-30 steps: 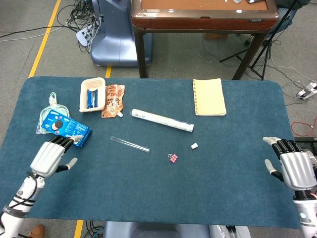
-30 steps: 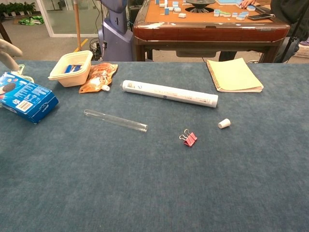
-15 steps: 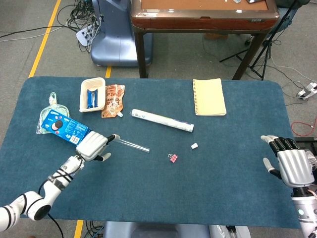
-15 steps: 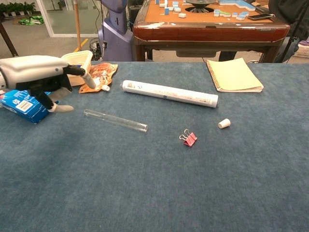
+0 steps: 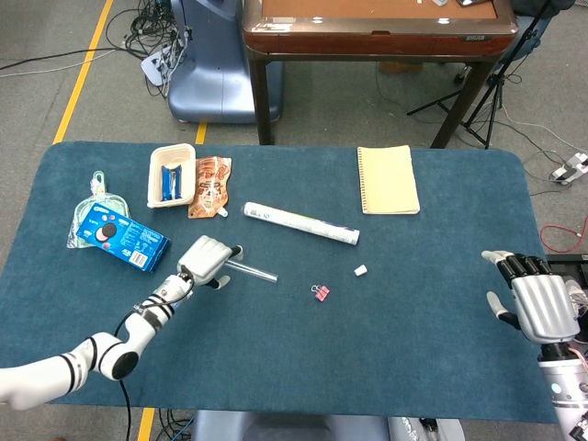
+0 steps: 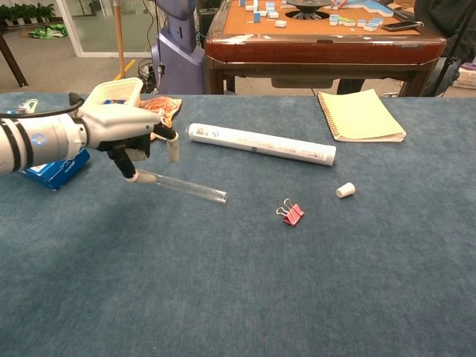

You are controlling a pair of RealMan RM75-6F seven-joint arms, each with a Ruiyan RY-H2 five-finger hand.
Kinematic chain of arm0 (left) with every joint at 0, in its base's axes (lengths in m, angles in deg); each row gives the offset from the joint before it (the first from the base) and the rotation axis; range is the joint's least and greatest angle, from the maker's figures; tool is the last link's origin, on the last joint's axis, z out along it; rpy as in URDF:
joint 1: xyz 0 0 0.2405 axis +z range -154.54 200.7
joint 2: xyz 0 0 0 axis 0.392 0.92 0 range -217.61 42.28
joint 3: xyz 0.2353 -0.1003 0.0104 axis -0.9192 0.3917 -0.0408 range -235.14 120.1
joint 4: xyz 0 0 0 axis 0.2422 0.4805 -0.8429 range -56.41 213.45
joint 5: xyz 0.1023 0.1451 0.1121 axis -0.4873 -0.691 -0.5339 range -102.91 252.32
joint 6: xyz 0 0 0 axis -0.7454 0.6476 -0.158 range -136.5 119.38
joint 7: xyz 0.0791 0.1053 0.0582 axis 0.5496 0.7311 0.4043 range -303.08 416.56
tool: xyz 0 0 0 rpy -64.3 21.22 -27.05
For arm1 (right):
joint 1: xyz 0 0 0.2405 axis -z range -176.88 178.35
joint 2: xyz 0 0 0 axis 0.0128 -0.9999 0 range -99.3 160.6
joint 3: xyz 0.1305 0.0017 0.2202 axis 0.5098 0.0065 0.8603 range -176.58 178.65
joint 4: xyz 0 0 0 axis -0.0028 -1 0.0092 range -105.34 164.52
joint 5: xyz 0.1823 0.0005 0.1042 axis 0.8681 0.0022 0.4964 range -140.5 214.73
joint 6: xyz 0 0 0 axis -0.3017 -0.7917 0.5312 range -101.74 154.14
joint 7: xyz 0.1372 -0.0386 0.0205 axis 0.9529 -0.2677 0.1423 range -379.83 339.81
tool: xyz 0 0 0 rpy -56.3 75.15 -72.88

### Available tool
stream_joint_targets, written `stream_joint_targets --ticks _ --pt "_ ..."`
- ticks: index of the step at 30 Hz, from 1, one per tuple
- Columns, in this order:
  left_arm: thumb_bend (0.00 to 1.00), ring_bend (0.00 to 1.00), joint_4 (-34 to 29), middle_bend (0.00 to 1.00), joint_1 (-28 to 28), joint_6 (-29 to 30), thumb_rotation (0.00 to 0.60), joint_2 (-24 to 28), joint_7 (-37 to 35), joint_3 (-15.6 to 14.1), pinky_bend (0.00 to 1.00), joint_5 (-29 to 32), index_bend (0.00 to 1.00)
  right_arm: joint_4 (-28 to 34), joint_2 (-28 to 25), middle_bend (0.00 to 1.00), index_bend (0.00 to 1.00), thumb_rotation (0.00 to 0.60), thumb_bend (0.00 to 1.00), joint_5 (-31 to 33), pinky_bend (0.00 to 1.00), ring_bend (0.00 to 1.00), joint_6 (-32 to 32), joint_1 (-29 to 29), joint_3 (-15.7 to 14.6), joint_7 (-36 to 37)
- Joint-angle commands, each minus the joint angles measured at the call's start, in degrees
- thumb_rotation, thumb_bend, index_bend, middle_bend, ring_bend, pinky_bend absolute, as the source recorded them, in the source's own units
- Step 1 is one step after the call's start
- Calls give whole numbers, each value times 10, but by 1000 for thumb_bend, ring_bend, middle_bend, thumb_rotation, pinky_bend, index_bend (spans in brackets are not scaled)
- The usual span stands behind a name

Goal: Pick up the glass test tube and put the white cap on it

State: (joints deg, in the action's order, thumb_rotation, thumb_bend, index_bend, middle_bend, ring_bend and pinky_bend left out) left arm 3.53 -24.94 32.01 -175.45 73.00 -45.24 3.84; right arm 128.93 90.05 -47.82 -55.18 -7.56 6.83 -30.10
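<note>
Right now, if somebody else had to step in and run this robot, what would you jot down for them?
Left hand: over the near end of the glass test tube, fingers curled down around that end; no firm grip visible, and the tube lies flat on the table.
Right hand: open, hovering at the table's right edge, holding nothing.
White cap: lying on the cloth right of the pink binder clip, apart from the tube.
Done: only the reach to the tube.
Left: grasp and lift the tube, fetch the cap, probably with the right hand, and press it onto the tube's open end.
</note>
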Motion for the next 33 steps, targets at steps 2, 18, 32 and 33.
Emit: stream_joint_targets --ticks 2,18,32,33 --pt "257 1000 38 1000 -33 -22 600 -40 43 7 1000 61 379 -4 0 286 268 600 331 3 295 264 2 0 -1 5" --pt "257 1000 84 1000 -75 -23 600 -97 96 -8 1000 158 415 -18 -5 286 268 600 331 9 294 271 -3 9 -8 27" --pt "256 1000 109 1000 -86 -17 600 -111 96 -21 1000 170 482 -23 -5 286 268 600 331 8 295 274 -9 14 -11 35" --pt "256 1000 111 1000 -87 -18 600 -111 97 -22 1000 172 482 -23 -5 286 268 600 331 8 295 274 -9 14 -11 35"
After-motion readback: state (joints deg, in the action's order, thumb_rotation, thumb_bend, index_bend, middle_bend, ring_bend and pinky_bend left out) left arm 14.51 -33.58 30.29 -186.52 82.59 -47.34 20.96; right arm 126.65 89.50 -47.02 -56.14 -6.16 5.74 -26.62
